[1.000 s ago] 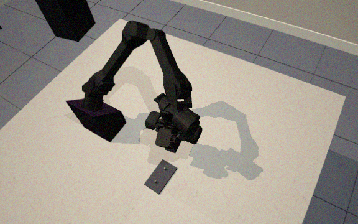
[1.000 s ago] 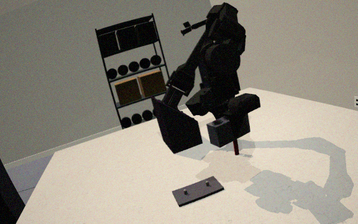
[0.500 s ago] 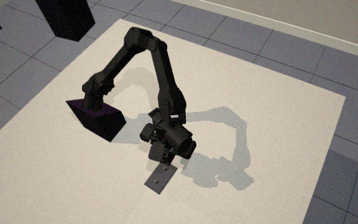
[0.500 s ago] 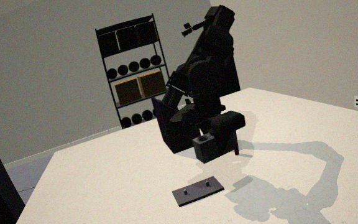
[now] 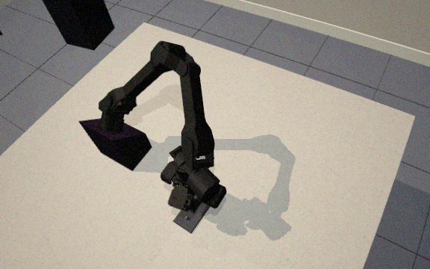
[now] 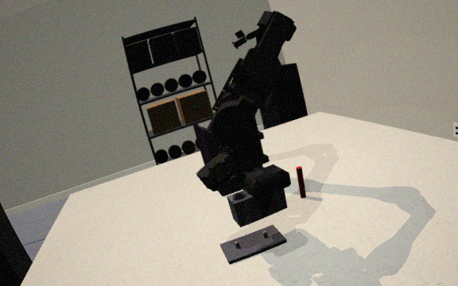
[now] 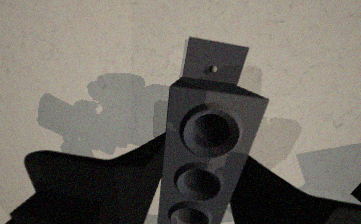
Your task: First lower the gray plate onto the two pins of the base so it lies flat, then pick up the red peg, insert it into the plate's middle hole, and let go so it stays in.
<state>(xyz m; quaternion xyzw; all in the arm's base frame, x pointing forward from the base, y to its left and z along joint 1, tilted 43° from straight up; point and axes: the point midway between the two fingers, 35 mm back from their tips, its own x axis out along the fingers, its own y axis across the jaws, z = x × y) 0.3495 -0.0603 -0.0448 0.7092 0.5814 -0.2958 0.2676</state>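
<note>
My gripper is shut on the gray plate, a thick block whose holes face up toward the wrist camera. The plate hangs above the base, with a gap between them in the exterior view. The base lies flat; its two pins stand bare. In the wrist view one pin shows beyond the plate's far end; the other is hidden. The red peg stands upright behind and right of the plate in the exterior view; the other views do not show it.
The arm's dark mounting block stands on the pale table, behind and left of the gripper in the top view. Arm shadows cross the table. A shelf rack and dark boxes stand beyond it.
</note>
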